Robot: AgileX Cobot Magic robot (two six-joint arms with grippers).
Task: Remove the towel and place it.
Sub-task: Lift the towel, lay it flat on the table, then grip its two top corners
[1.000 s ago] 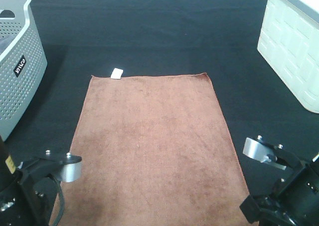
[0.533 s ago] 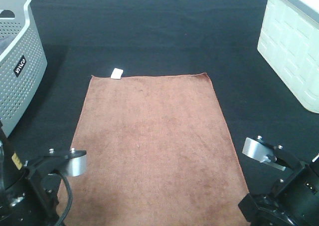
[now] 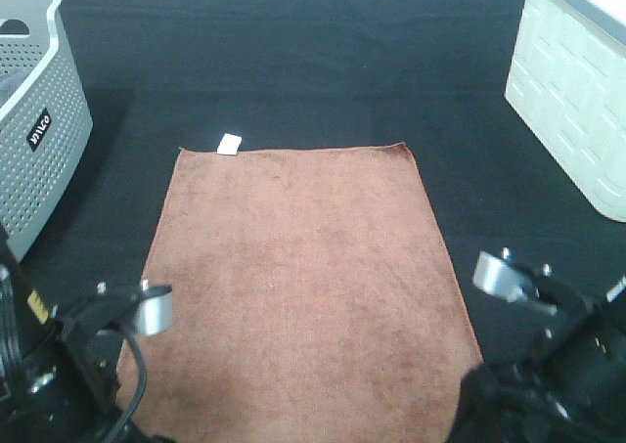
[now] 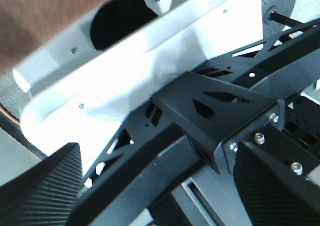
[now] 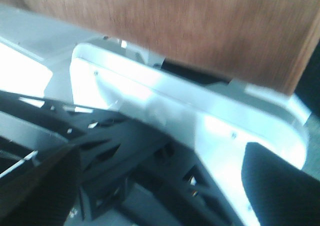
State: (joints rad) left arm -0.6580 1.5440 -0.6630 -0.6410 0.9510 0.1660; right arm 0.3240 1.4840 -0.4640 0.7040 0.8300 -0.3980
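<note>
The reddish-brown towel (image 3: 303, 267) lies flat and spread out on the black table covering, its small white tag (image 3: 230, 144) at the far left corner. My left arm (image 3: 59, 375) is at the towel's near left corner and my right arm (image 3: 558, 365) at its near right corner. In the left wrist view the left gripper (image 4: 157, 186) is open and empty, fingers wide apart, with a strip of towel (image 4: 45, 16) beyond white frame parts. In the right wrist view the right gripper (image 5: 160, 186) is open and empty, with towel (image 5: 190, 21) beyond.
A grey perforated basket (image 3: 39, 140) stands at the far left. A white ribbed box (image 3: 577, 81) stands at the far right. The black table covering (image 3: 293, 62) stretches behind the towel. White and black robot frame parts (image 4: 150, 66) fill both wrist views.
The left arm has shifted slightly right and away from the near edge. The right arm has shifted slightly left and away from the near edge. The towel has not moved.
</note>
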